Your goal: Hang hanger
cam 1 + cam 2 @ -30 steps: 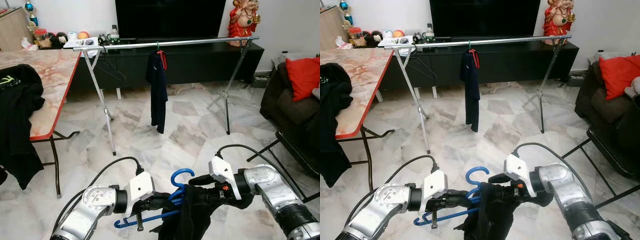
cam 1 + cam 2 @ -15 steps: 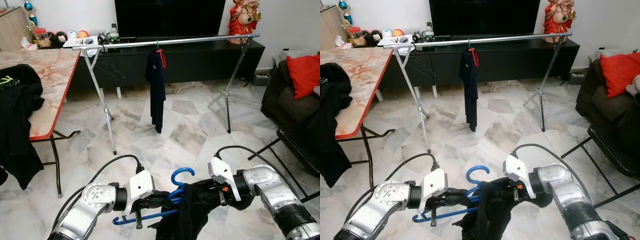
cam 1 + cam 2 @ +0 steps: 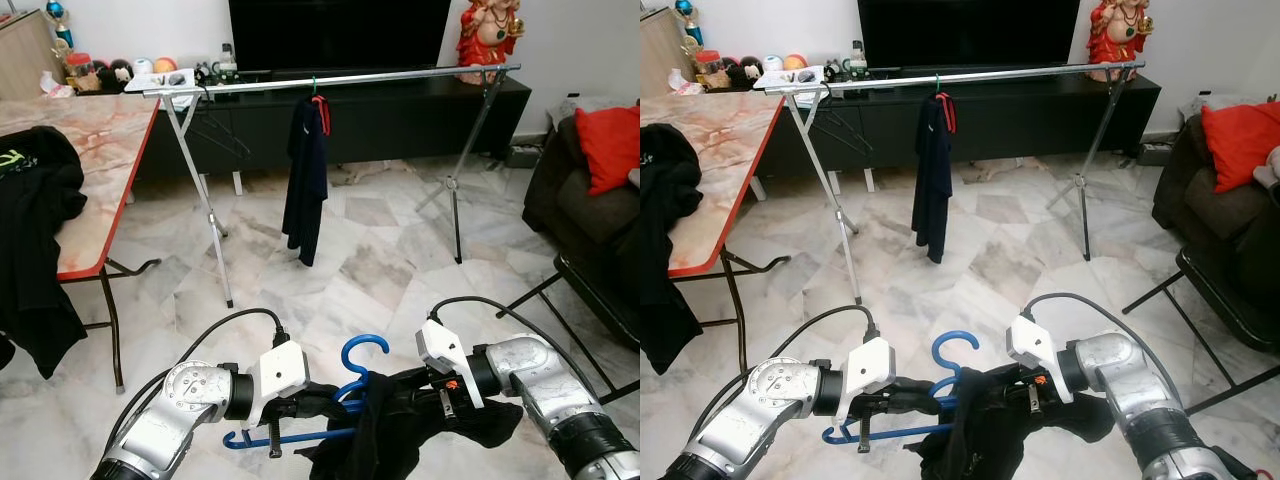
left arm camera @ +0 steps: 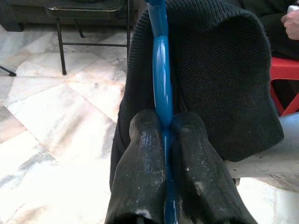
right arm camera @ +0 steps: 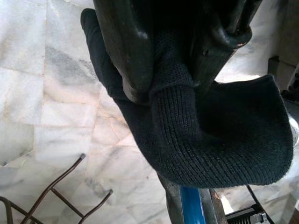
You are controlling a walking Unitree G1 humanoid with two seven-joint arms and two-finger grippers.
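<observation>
A blue plastic hanger with a black knitted garment draped on it hangs low in front of me. My left gripper is shut on the hanger's blue bar; its two fingers pinch it from both sides. My right gripper is shut on a fold of the black garment, close beside the hanger's hook. Across the room stands a metal clothes rail with a dark shirt hanging on it.
A marble-topped table with a black garment over its edge stands at the left. A dark sofa with a red cushion and a black metal frame are at the right. Beyond the rail are a TV cabinet and a statue.
The hanger and both grippers are in about the same place and the garment has spread wider to the right. The camera has shifted a little; the hanging shirt swings leftward.
</observation>
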